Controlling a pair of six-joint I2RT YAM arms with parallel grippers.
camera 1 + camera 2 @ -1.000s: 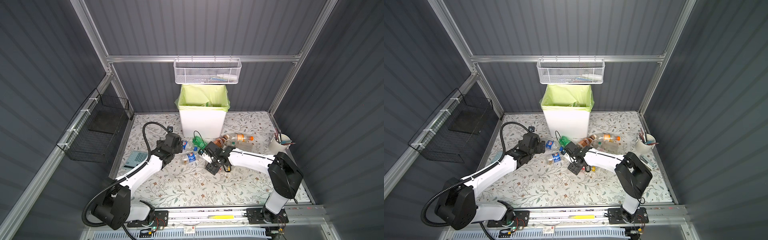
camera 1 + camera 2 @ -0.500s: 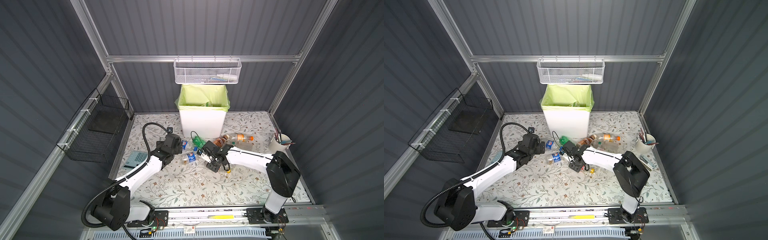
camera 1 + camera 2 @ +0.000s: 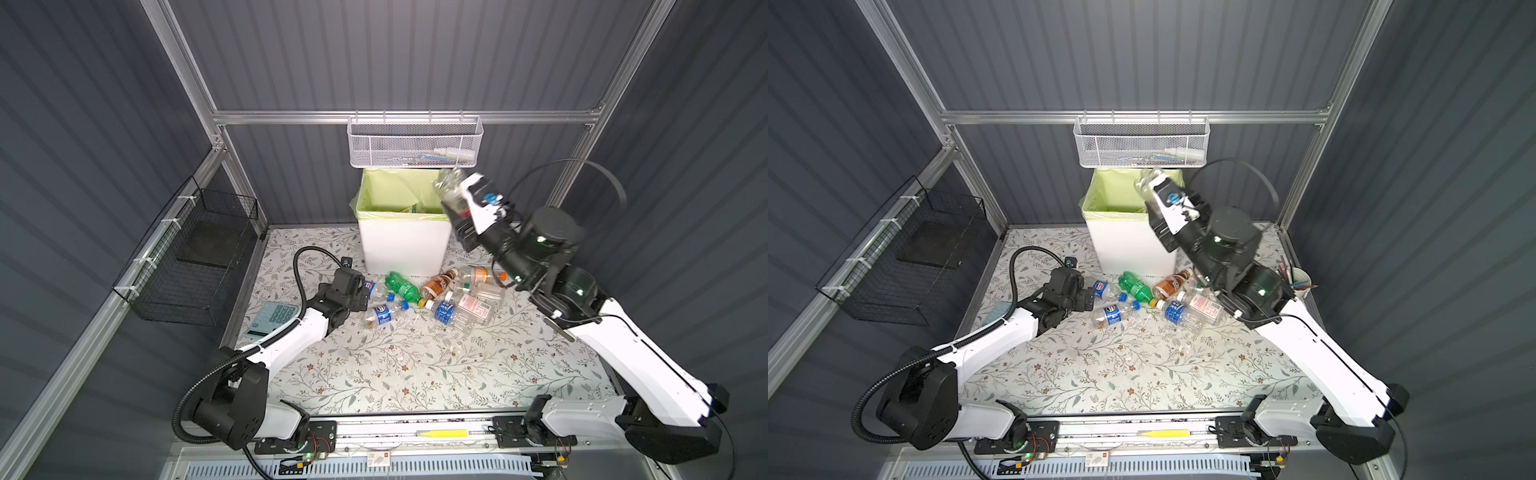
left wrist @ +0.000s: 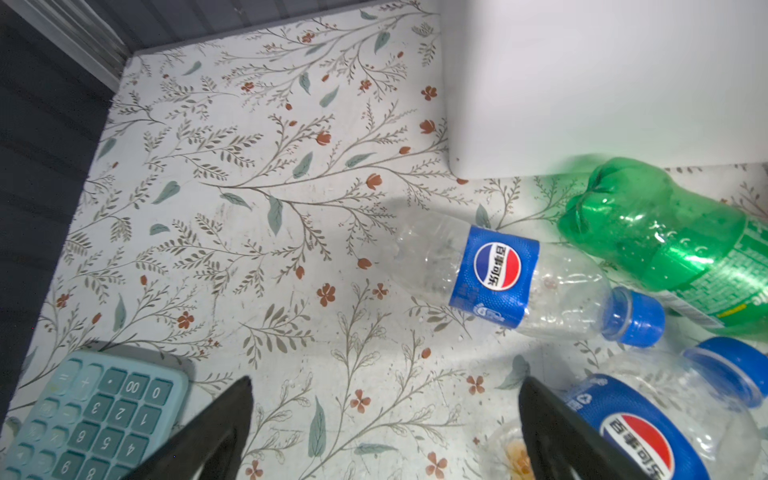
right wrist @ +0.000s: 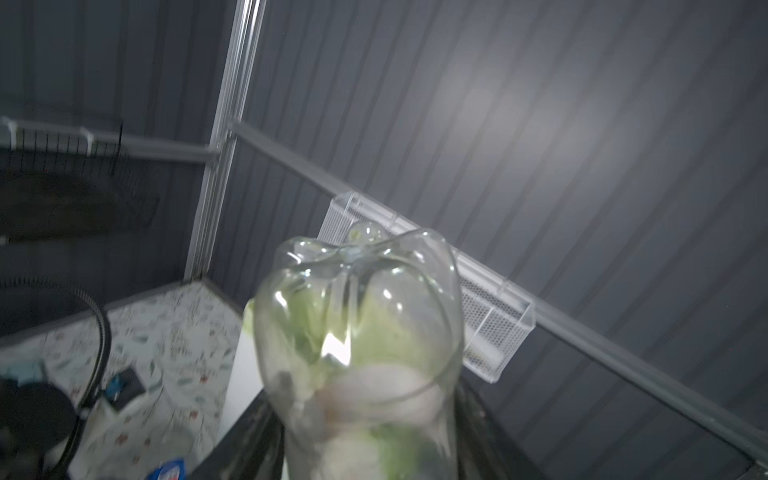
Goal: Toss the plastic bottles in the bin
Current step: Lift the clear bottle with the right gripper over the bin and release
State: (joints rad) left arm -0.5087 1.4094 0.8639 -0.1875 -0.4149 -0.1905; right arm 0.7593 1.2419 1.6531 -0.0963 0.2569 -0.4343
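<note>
Risk: clear plastic bottle (image 3: 448, 183) hangs above the right rim of the tall white plastic bin with a light green liner (image 3: 401, 245), not centred. Let go here, it may clip the rim and bounce onto the tabletop (image 3: 415, 365). Bottle base sits close under the white wire mesh basket (image 3: 411, 145); any lift could knock it. Thin wall may slip in the grip. Right arm is up high, elbow bent, right hand (image 3: 457, 199) clamped on that bottle. Left arm is low, left hand (image 4: 382, 432) spread wide and empty over the tabletop, near a blue-label clear bottle (image 4: 494, 276) lying in front of the bin, toward the far edge
</note>
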